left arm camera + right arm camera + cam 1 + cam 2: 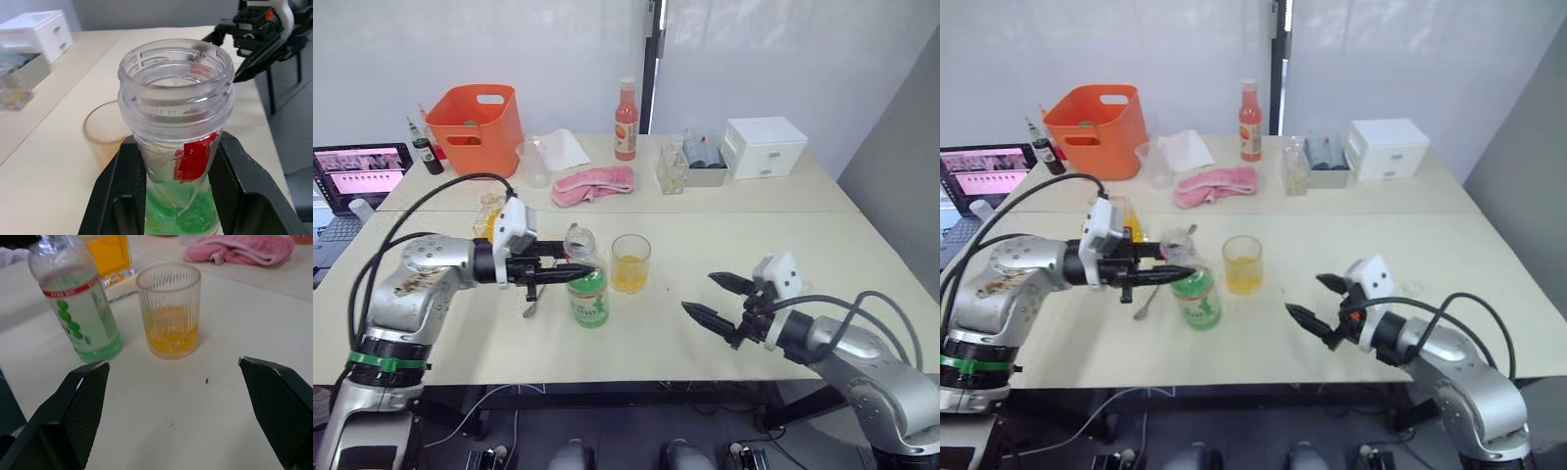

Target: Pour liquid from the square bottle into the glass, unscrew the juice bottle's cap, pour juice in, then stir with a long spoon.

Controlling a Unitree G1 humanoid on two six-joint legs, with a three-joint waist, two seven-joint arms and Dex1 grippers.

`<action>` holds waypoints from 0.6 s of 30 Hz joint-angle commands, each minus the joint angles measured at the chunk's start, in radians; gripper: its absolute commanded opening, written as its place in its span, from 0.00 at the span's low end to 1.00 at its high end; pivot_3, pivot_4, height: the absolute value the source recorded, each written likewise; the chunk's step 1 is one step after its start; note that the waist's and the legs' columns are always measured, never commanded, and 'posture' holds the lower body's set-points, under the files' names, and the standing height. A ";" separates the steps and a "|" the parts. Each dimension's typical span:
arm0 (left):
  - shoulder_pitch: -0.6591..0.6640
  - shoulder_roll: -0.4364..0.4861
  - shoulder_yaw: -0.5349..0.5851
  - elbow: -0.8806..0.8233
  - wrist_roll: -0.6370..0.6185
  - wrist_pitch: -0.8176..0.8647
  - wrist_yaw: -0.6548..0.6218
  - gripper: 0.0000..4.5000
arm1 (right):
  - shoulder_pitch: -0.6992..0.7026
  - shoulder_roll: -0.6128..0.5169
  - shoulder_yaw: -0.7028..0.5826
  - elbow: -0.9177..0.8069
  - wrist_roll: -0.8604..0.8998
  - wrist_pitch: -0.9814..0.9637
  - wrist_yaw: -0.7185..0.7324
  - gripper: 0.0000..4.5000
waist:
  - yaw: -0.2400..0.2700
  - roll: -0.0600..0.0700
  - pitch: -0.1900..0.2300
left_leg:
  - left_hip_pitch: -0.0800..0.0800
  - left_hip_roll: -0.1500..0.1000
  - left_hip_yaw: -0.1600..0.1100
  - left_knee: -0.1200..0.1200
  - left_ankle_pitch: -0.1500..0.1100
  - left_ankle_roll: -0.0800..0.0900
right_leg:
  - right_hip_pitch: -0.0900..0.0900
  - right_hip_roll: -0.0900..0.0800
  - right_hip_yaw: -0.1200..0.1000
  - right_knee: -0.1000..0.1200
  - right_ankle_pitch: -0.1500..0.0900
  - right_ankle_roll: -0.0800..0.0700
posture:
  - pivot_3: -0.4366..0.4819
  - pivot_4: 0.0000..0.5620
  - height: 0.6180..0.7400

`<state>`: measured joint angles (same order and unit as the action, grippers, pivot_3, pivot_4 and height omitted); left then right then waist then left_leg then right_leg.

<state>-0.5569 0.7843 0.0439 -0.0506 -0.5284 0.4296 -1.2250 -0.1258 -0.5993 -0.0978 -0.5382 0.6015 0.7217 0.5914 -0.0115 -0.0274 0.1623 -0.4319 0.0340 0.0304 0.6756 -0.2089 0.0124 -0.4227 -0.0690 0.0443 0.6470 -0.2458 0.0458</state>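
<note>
The right gripper hovers low over the bench's near edge, its fingers spread wide and empty, aimed toward the glass. The glass stands upright mid-bench with yellow-orange liquid in its bottom. Just beside it stands the juice bottle, uncapped, its mouth open. The left gripper has its fingers closed around the bottle's neck. The square bottle sits behind it.

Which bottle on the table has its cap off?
The green-labelled juice bottle, clamped at the neck by the left gripper: its threaded mouth is open. The slim orange-red bottle at the back has its whitish cap on.
</note>
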 commanded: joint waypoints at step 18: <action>-0.339 -0.159 -0.030 0.460 0.295 -0.500 0.165 0.31 | -0.090 0.062 0.048 0.007 -0.027 -0.068 -0.001 0.99 | 0.022 -0.003 0.002 | -0.002 -0.001 0.000 0.002 0.000 0.000 | -0.001 -0.001 -0.001 0.000 0.000 0.001 | 0.48 0.27 0.79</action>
<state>-0.8493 0.6390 0.0129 0.3749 -0.2664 0.0377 -1.0817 -0.2064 -0.5443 -0.0202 -0.4921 0.5651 0.6849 0.5988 0.0107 -0.0300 0.1639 -0.4344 0.0325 0.0302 0.6777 -0.2089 0.0124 -0.4232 -0.0697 0.0429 0.6470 -0.2454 0.0465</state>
